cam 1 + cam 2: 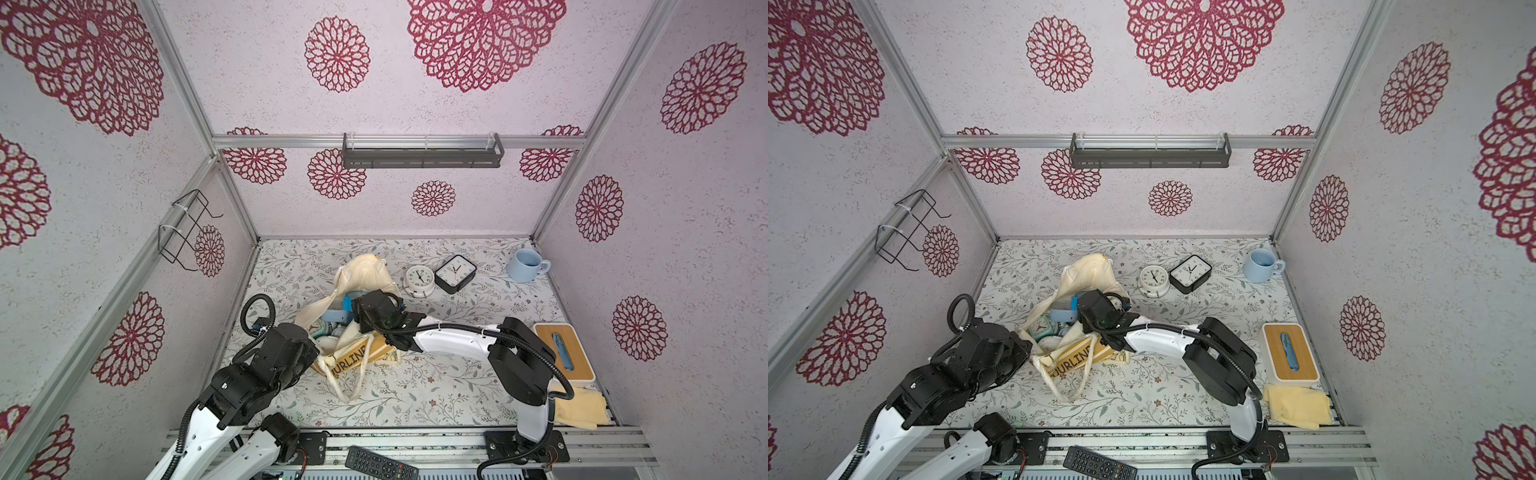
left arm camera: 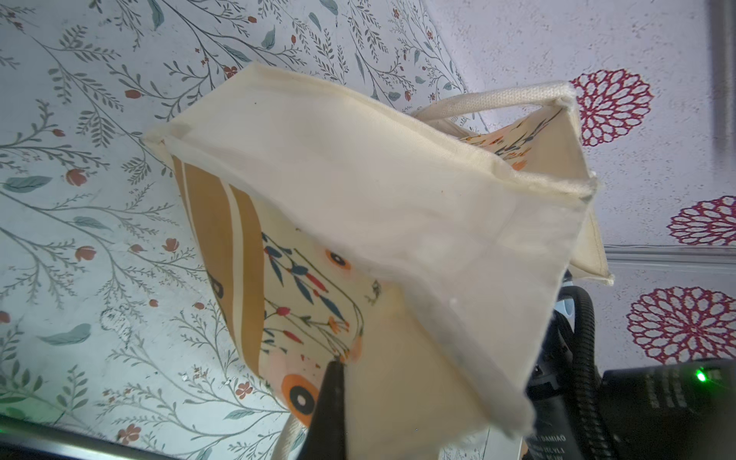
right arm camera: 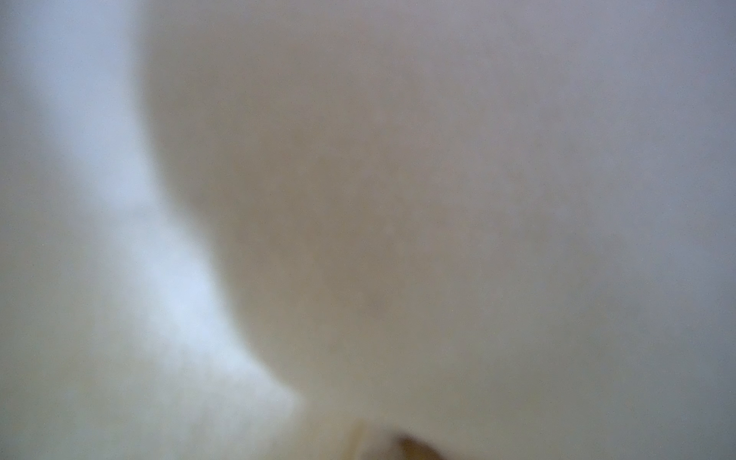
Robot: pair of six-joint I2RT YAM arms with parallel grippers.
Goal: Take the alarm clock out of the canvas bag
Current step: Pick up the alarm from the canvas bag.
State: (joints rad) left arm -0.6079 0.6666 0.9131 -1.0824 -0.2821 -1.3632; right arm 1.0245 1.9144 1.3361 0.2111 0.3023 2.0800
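The cream canvas bag stands upright left of mid-table, mouth open upwards, its tan lettered band facing the front. In a top view a teal alarm clock shows inside the mouth, beside a light blue rounded thing. My left gripper is shut on the bag's rim, one black finger pressed to the cloth. My right gripper reaches into the mouth up against the blue thing. Its fingers are hidden, and the right wrist view shows only blurred cream cloth.
A white round clock and a black square clock stand behind the bag. Back right is a blue mug. A wood-lidded tissue box and a yellow cloth lie at the right edge, a remote on the front rail.
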